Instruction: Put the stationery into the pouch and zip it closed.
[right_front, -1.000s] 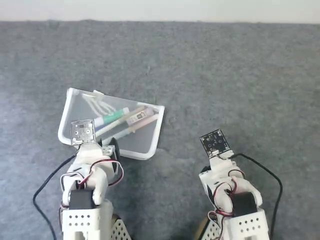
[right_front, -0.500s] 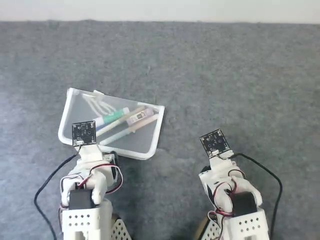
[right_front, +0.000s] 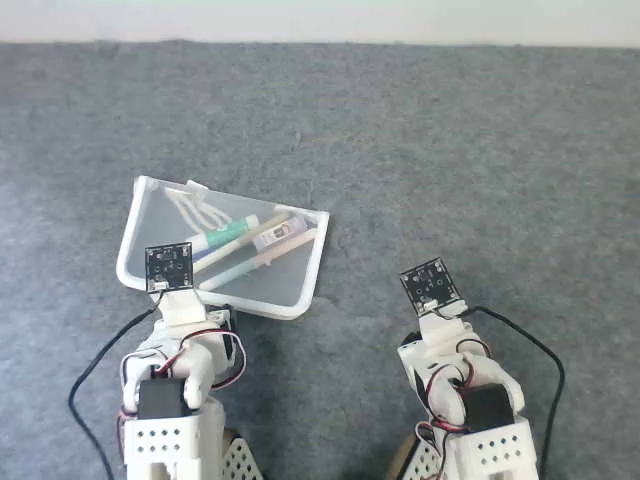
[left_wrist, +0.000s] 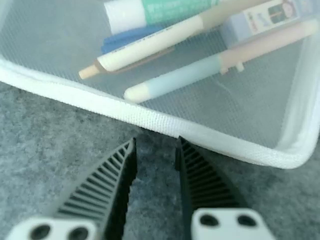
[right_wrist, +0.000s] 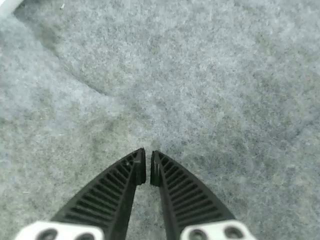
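Pouch (right_front: 155, 215) lies flat on grey mat (right_front: 450, 150) with pens (left_wrist: 185, 75) inside. Its near edge is just ahead of the left gripper (left_wrist: 156, 145), whose jaws stand slightly apart, holding nothing. Right gripper (right_wrist: 148, 152), jaws all but touching and empty, hangs over mat well apart from the pouch, with wide mat beyond both.

We can read no text; the print on the green-labelled tube (left_wrist: 165, 9) and the small box (left_wrist: 270, 17) is too unclear.
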